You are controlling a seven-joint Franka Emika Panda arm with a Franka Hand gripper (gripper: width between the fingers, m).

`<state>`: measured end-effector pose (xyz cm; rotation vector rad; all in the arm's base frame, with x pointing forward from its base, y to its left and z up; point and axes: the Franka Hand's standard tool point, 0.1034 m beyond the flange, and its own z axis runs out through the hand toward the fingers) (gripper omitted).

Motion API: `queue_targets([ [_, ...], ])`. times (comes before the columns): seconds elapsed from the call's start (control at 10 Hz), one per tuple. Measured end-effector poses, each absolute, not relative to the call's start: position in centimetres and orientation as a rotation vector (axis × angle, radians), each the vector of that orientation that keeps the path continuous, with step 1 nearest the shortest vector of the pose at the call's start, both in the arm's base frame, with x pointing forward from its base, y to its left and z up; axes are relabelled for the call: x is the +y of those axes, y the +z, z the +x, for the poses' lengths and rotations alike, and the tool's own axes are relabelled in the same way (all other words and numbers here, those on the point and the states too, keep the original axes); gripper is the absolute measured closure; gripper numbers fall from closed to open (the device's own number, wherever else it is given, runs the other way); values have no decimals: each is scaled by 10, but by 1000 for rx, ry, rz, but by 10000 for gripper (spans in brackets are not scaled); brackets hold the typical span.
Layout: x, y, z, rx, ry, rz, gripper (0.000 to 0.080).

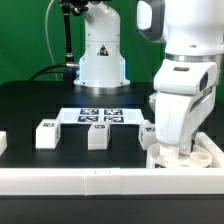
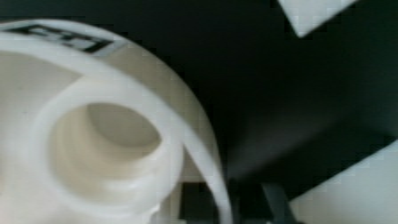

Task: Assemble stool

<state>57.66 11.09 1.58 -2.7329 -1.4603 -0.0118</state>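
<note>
The white round stool seat [image 1: 203, 158] lies at the exterior view's front right, in the corner against the white rail. In the wrist view the seat [image 2: 71, 150] fills about the left half of the picture, with a round socket [image 2: 107, 128] and a tag [image 2: 63, 38] on it. My gripper [image 1: 177, 150] reaches straight down onto the seat's far rim. In the wrist view my gripper [image 2: 231, 205] has the thin rim standing between its dark fingers [image 2: 272, 205], closed on it. Three blocky tagged legs [image 1: 45, 133], [image 1: 97, 135], [image 1: 147, 133] lie loose in a row on the black table.
The marker board [image 1: 100, 116] lies flat behind the legs. A long white rail [image 1: 100, 180] runs along the front edge and turns up at the right. The arm's white base [image 1: 101, 55] stands at the back, a black stand beside it.
</note>
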Motion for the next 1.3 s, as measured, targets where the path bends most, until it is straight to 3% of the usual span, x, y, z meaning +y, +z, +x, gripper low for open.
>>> queue_targets([
  [0.2,111,16,576,-1460,-11,-2733,769],
  [0.4,110,16,577,-1459,-12,-2733,454],
  [0.5,107,21,577,-1454,4,-2737,454],
  [0.6,105,29,579,-1451,16,-2740,272],
  [0.7,105,37,580,-1449,32,-2741,183],
  [1.0,98,63,578,-1444,1,-2766,156],
  [1.3,64,61,555,-1424,-11,-2800,150],
])
